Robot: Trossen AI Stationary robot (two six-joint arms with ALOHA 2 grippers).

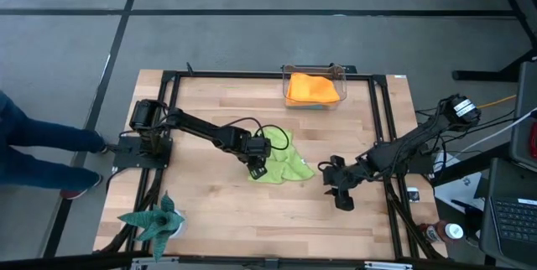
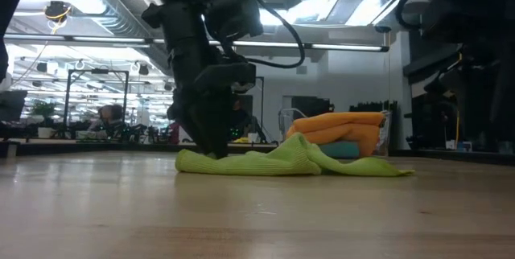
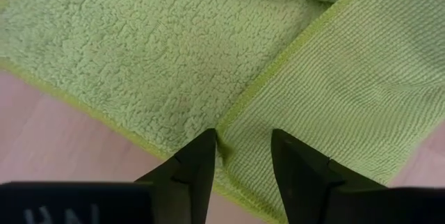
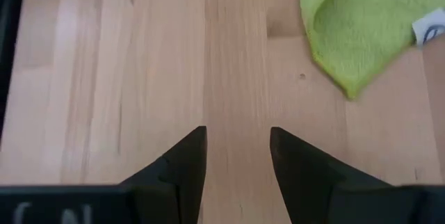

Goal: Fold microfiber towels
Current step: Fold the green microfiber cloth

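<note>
Lime green towel (image 1: 284, 166) lies rumpled near the middle of the pale wood plank surface (image 1: 218, 211), one half fluffy pile, the other finely ribbed, with a stitched hem between. Left claw (image 1: 257, 168) stands on its near-left edge, fingers (image 3: 198, 172) spread and astride that hem. Right claw (image 1: 341, 194) hovers over bare wood just beside the towel's pointed corner, fingers apart. Orange towels (image 1: 312, 89) sit folded in a clear bin (image 1: 339, 75) at the far edge.

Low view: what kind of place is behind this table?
Probably a robotics lab or open workshop: exposed ceiling ducts, strip lights, and equipment benches beyond the wooden table with the lime green towel.
</note>
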